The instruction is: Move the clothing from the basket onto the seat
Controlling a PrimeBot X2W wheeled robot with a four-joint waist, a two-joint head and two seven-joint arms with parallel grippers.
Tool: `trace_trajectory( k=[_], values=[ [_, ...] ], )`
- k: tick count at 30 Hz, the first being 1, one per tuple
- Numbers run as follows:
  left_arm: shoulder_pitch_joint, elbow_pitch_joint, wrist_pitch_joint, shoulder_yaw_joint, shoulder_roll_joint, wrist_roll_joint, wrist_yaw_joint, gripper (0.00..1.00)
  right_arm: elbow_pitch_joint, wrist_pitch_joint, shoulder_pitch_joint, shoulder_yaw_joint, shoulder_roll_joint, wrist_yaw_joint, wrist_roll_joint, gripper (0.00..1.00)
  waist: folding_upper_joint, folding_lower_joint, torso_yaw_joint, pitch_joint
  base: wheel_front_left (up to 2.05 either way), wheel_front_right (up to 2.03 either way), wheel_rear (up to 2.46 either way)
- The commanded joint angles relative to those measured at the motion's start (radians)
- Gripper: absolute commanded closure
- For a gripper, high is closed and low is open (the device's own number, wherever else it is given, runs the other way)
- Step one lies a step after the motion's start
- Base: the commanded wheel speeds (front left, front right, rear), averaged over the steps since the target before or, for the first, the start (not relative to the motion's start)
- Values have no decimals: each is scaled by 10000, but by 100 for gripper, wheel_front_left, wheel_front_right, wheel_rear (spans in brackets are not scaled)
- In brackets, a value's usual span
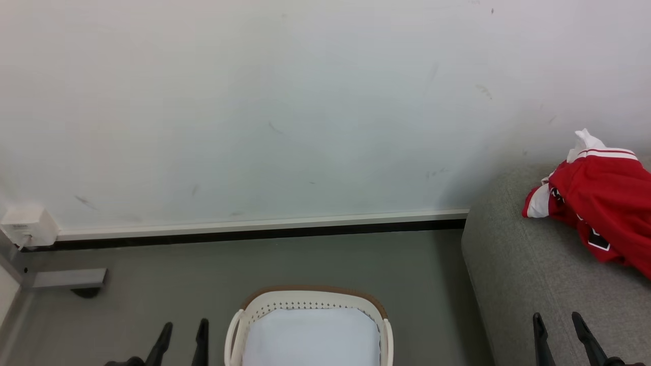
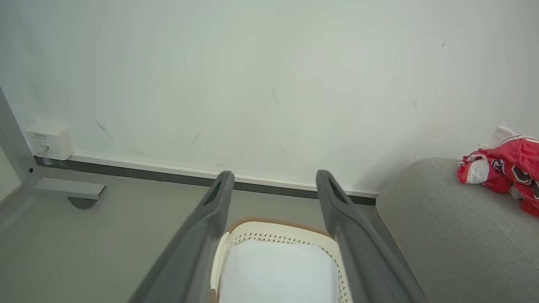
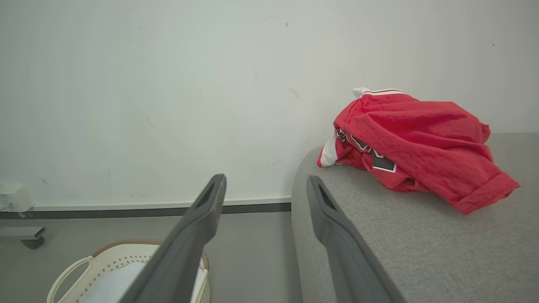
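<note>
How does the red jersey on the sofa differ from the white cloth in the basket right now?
The red jersey is bright red with white trim and lettering patches; the white cloth is plain. The red jersey lies crumpled in a heap on the grey sofa; the white cloth lies flat and smooth inside the basket. Both are fabric.

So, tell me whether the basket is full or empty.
Empty where visible: basket holds just a white liner; the clothing lies bunched on the seat.

Scuffed white wall, dark skirting strip, grey floor, small white wall box.
</note>
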Motion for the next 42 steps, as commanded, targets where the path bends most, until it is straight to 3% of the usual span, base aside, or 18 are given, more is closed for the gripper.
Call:
trace_trajectory(
  k=[1, 14, 15, 19, 42],
  values=[
    [52, 26, -1, -6, 49, -98, -30, 0, 38, 7, 133, 12, -25, -26, 70, 0, 0, 0, -2, 3, 0, 0, 0],
    [62, 74, -1, -121, 52, -320, -17, 0, 122, 7, 152, 113, -25, -27, 39, 0, 0, 0, 33, 1, 0, 0, 0],
    [75, 22, -1, -177, 104, -311, -19, 100, 124, 7, 152, 122, -26, -27, 41, 100, 0, 0, 35, 5, 0, 0, 0],
    [81, 321, 20, -238, -81, -366, -25, 100, 359, 21, 100, 103, 67, 0, 43, 100, 0, 1, 33, 5, 0, 0, 0],
    [-392, 43, 1161, 262, -145, -4288, -22, 100, 179, 1158, -447, -166, 31, -5, 4346, 100, 0, 1, 71, 117, 0, 0, 0]
  ],
)
